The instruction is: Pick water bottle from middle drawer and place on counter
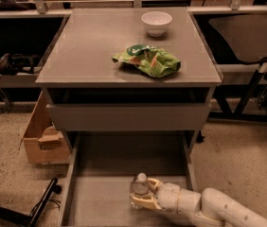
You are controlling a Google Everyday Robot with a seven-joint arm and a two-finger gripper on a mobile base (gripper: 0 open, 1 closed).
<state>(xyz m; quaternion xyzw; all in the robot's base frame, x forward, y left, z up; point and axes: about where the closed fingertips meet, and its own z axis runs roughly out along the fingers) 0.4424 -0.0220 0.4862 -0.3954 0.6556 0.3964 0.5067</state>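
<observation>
Down in the open middle drawer [100, 197], near its front, the gripper [143, 196] is clasped around the water bottle [138, 185], which looks light, thin-walled and slippery, so I'd judge a gentle mid-body hold below the cap safest.

No writing can be read: the green bag [148, 60] on the counter [86, 51] shows only blurred print, and the bottle [138, 186], clasped by the gripper [141, 193] in the drawer [100, 202], bears an illegible label.
</observation>
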